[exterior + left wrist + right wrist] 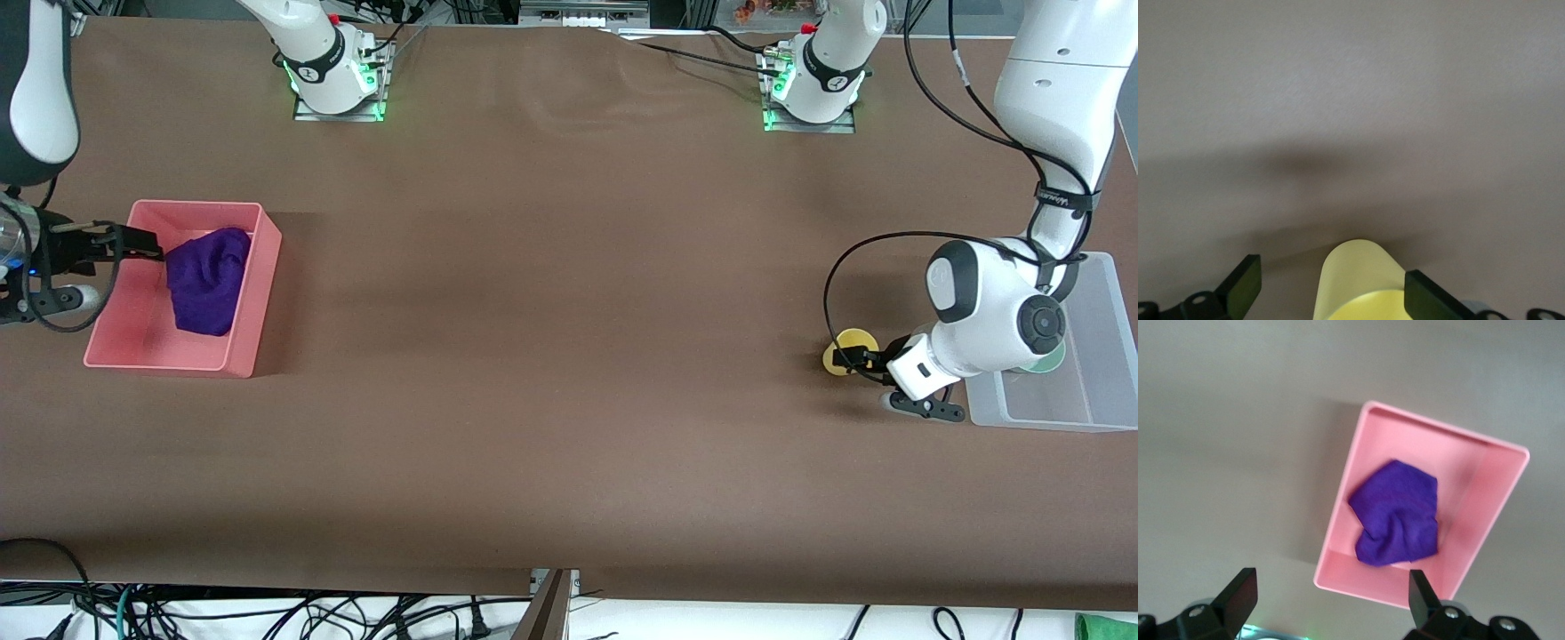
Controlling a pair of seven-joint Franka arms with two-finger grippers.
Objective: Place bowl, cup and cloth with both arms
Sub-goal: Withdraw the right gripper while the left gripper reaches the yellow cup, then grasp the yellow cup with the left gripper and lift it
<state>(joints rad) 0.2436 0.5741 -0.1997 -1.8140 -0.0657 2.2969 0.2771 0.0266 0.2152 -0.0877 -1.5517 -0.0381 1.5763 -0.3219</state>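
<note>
The yellow cup [849, 345] stands on the table beside the clear bin [1102, 391], toward the left arm's end. My left gripper [859, 360] is low at the cup and open; in the left wrist view the cup [1358, 280] sits between the fingers [1245, 287], off centre, close to one pad. The purple cloth [209, 280] lies crumpled in the pink bin [160, 356]. My right gripper [142, 242] hangs open and empty above that bin's edge; its wrist view shows the cloth [1398, 513] in the bin [1485, 463] below. The mint-green bowl [1051, 360] sits in the clear bin, mostly hidden by the left arm.
The two arm bases [336, 84] [811, 89] stand at the edge of the table farthest from the front camera. Brown tabletop [551, 311] stretches between the pink bin and the cup. Cables hang below the table's near edge.
</note>
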